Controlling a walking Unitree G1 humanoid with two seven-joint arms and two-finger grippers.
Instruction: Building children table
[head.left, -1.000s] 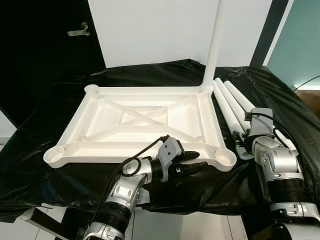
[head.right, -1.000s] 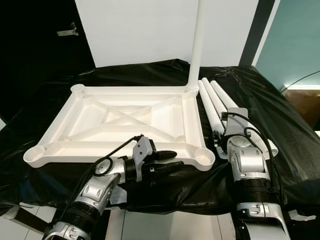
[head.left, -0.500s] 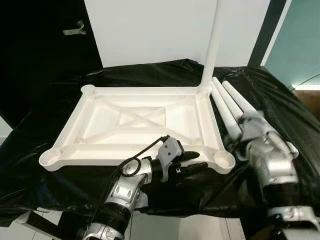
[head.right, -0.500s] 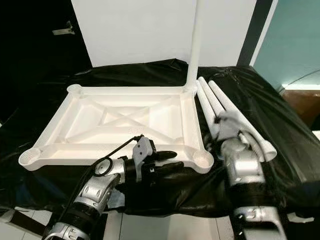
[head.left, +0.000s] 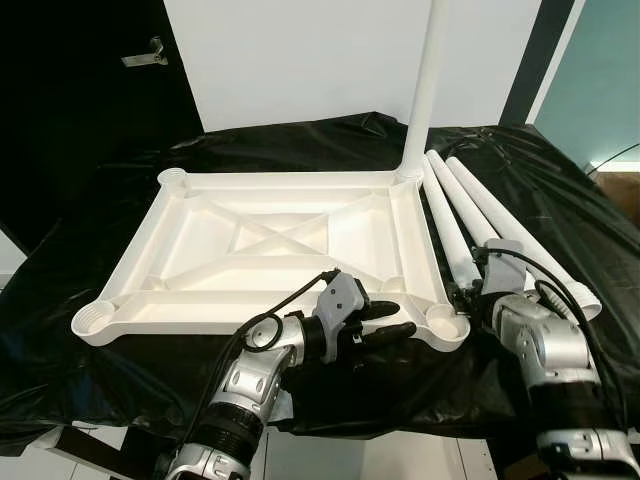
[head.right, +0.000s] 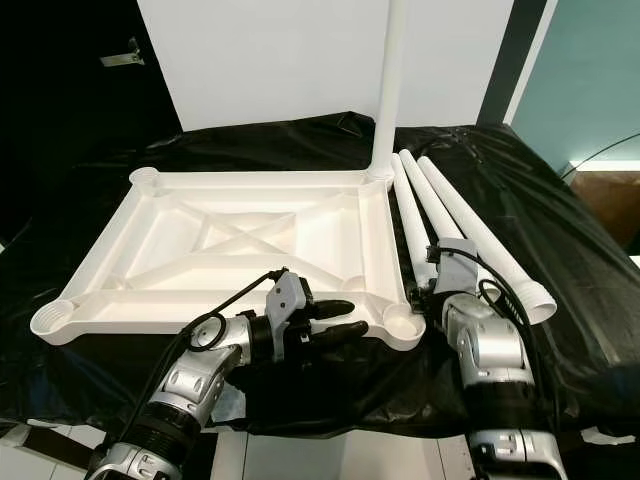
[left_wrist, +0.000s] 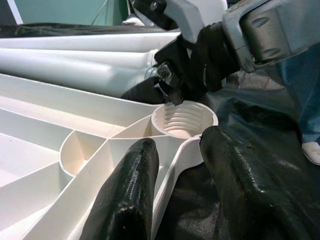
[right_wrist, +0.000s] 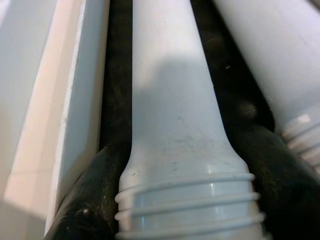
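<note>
The white tabletop (head.left: 270, 250) lay upside down on the black cloth (head.left: 560, 200), ribs and four corner sockets facing up, and one leg (head.left: 428, 70) already stood upright in its far right socket. At the tabletop's near edge the left gripper (head.left: 392, 322) stood open astride the rim, one finger on its inner side and one on its outer side (the left wrist view showed the rim running between the two black fingers (left_wrist: 125, 200)), just short of the near right socket (head.left: 446, 322). Right of the tabletop three loose legs (head.left: 490, 215) lay side by side on the cloth. Over the last second the right arm had come down a little at those legs, and the right gripper (head.left: 470, 295) now sat at the threaded end of the nearest leg (right_wrist: 175, 150), just beside that near right socket; its fingers lay along either side of the leg, though whether they pressed on it could not be told. That placed the second leg's pickup as the step in hand, with three sockets unfilled.
</note>
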